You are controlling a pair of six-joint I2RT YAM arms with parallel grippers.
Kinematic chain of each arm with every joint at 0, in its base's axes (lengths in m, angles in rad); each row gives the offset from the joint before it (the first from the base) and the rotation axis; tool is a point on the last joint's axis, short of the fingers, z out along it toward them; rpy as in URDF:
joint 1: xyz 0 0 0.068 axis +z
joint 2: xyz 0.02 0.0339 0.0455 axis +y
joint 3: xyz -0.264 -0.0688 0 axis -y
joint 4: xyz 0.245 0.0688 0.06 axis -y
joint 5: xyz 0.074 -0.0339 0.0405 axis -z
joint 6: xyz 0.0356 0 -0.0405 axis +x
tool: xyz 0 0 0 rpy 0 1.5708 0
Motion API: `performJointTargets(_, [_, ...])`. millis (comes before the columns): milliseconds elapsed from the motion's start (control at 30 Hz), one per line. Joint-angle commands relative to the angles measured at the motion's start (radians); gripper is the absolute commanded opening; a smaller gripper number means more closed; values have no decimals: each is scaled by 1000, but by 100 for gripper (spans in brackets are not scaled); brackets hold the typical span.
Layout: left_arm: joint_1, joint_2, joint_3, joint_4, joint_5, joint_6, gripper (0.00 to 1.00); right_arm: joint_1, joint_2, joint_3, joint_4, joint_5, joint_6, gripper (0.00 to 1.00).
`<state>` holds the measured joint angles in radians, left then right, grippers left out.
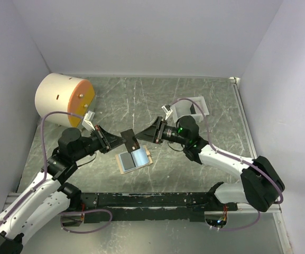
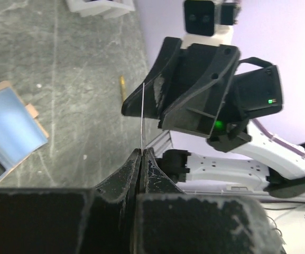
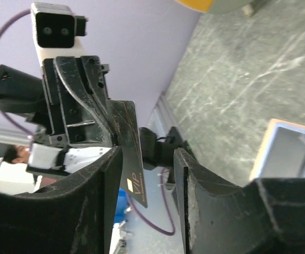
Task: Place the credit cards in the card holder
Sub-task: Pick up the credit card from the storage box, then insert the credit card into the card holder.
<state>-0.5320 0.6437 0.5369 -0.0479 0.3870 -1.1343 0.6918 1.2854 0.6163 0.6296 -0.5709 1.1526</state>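
Note:
A dark credit card [image 1: 129, 138] marked VIP hangs in the air between the two grippers, above the card holder. My left gripper [image 1: 120, 142] is shut on one end of it. In the left wrist view the card [image 2: 142, 119] shows edge-on, rising from the closed fingertips of that gripper [image 2: 141, 151]. My right gripper [image 1: 142, 136] is open, its jaws on either side of the card's other end; in the right wrist view the card [image 3: 132, 159] lies close to the left finger [image 3: 96, 196] of that gripper [image 3: 151, 159]. The tan card holder [image 1: 133, 159] lies open on the table, pale blue pockets up.
A white box-like tray [image 1: 192, 108] stands behind the right gripper. A big cream cylinder with an orange face [image 1: 62, 99] lies at the back left. The grey scratched table [image 1: 131, 100] is walled on three sides. A black rail [image 1: 152, 200] runs along the near edge.

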Motion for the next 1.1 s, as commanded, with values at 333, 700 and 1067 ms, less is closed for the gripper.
performJointTargets(333, [-3, 171, -71, -102, -55, 129, 7, -39, 80, 168, -571, 211, -442, 47])
performJointTargets(700, [5, 310, -98, -49, -14, 166, 7, 64, 309, 305, -777, 339, -625, 41])
performJointTargets(1067, [48, 408, -102, -25, 48, 201, 7, 112, 440, 358, -824, 434, -706, 20])
